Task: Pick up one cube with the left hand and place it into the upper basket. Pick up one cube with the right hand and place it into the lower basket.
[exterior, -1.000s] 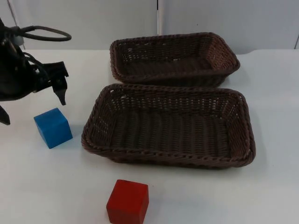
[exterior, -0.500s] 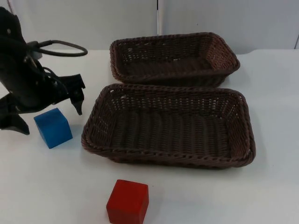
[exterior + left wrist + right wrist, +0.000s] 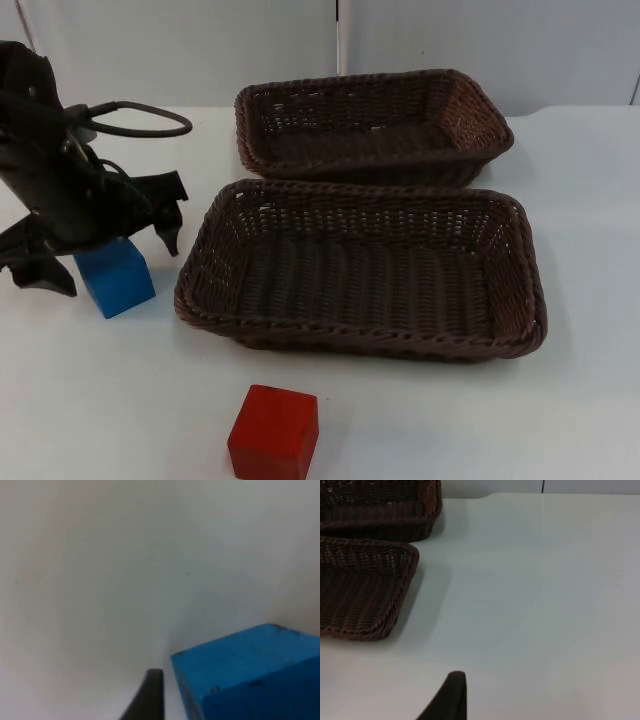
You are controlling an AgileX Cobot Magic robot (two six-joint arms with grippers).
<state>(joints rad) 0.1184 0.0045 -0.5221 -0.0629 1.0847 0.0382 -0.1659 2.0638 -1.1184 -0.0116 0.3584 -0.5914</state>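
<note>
white table (image 3: 90, 400) | grey partition wall (image 3: 180, 50) | left tool (image 3: 105, 255) wide over blue cube (image 3: 118, 280) | right tool unclear

Even, soft light falls from above on the white table (image 3: 560, 200), which reads bright without harsh glare. The lower basket (image 3: 365, 270) and red cube (image 3: 273, 432) cast faint, diffuse shadows. The left wrist view is soft and out of focus, the blue cube (image 3: 255, 675) blurred at its edges.
</note>
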